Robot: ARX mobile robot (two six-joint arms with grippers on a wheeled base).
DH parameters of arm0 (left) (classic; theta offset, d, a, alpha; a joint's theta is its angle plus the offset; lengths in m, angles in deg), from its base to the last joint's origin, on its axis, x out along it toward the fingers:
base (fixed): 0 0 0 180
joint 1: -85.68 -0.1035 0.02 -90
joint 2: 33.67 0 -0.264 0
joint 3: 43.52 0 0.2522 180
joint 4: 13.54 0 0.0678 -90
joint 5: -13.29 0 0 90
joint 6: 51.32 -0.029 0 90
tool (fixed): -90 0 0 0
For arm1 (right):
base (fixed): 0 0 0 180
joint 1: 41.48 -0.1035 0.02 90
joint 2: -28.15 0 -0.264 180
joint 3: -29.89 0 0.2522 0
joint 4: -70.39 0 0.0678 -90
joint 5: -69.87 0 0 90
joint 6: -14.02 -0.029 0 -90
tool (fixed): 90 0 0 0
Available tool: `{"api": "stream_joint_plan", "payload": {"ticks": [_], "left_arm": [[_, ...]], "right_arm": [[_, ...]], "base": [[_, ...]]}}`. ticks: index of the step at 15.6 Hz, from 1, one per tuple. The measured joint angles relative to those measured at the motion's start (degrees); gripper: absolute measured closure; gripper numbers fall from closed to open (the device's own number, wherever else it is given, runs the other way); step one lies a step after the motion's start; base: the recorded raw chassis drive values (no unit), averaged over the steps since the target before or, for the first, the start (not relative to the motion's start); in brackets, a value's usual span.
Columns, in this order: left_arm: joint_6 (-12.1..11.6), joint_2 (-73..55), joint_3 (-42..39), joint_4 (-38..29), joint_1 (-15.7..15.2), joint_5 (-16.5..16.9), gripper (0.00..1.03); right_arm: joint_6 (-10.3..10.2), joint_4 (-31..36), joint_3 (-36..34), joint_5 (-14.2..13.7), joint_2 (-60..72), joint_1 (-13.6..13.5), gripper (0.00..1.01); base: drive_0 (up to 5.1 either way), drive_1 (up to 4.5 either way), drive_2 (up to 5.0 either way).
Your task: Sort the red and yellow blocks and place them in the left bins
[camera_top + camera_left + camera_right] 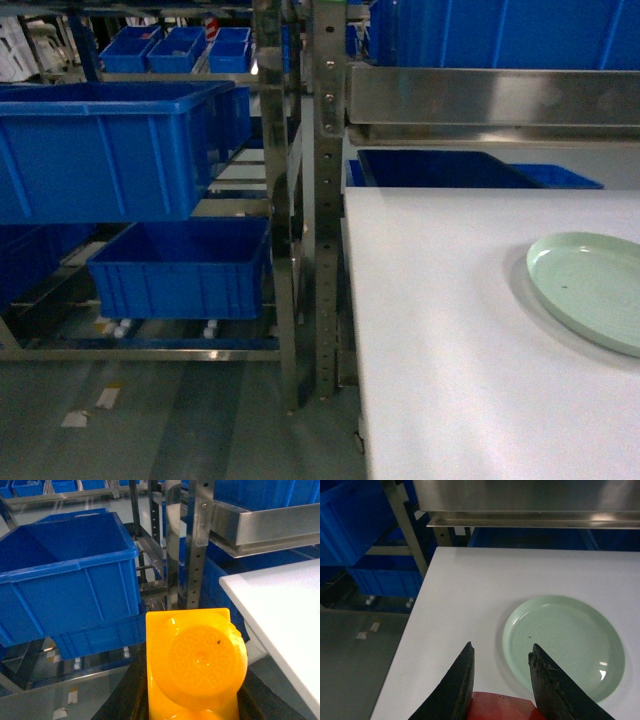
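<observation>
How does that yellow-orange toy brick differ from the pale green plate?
The glossy yellow-orange plastic toy brick is blocky with a round stud; the pale green round plate is shallow and circular. The brick is gripped in the left hand, off the table near the large blue plastic crate; the plate lies flat on the white table, untouched. Both look smooth and shiny.

Right pincer (pixel 502 672): two black, tapering, blade-like fingers (pixel 455 690) with matte, slightly scuffed inner faces, rising from 6 o'clock in the right wrist view.
Right pincer base: a red body (pixel 500 707) shows between the finger roots.
Left pincer (pixel 192 700): only dark black finger edges visible at 7 and 5 o'clock of the left wrist view.
Head view: no robot part visible.
</observation>
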Motion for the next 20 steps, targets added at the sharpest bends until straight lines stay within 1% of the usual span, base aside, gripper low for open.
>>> {"api": "stream_joint_plan", "payload": {"ticks": [20], "left_arm": [[0.00, 0.00, 0.00, 0.00, 0.07, -0.02, 0.75]], "right_arm": [[0.02, -0.17, 0.00, 0.00, 0.33, 0.04, 0.73]], "base": [[-5.0, 2.43, 2.4]]}}
